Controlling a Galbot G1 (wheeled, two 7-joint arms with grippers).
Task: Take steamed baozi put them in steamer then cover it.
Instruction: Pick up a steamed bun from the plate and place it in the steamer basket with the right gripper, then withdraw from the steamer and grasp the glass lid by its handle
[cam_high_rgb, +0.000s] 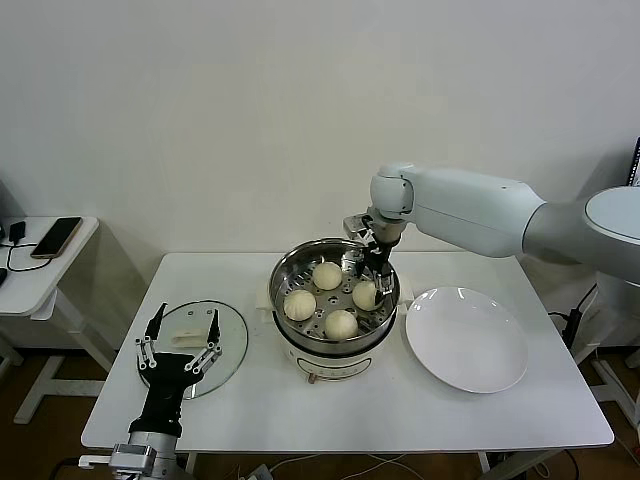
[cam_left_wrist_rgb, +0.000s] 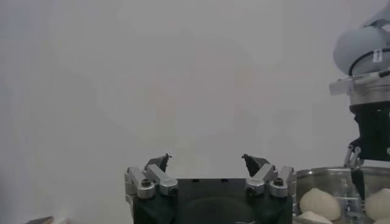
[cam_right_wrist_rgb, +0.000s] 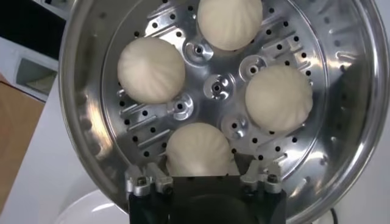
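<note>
The steamer (cam_high_rgb: 283, 268) stands mid-table, a shiny steel pot on a white base. Several cream-white baozi lie on its perforated tray (cam_right_wrist_rgb: 213, 85). My right gripper (cam_high_rgb: 372, 280) reaches down into the pot on its right side. In the right wrist view its jaws (cam_right_wrist_rgb: 201, 159) are open, with one baozi (cam_right_wrist_rgb: 198, 146) resting on the tray between the two fingers. The others (cam_right_wrist_rgb: 150, 69) (cam_right_wrist_rgb: 277, 97) (cam_right_wrist_rgb: 230, 21) sit around the tray's centre. My left gripper (cam_high_rgb: 186, 318) is open and empty above the glass lid (cam_high_rgb: 232, 335), which lies flat at the table's left.
A flat white plate (cam_high_rgb: 466, 338) lies right of the steamer, with nothing on it. The lid's white handle (cam_high_rgb: 188, 338) sits under my left gripper (cam_left_wrist_rgb: 206, 158). A side table with a phone (cam_high_rgb: 57, 237) stands far left. A white wall runs behind the table.
</note>
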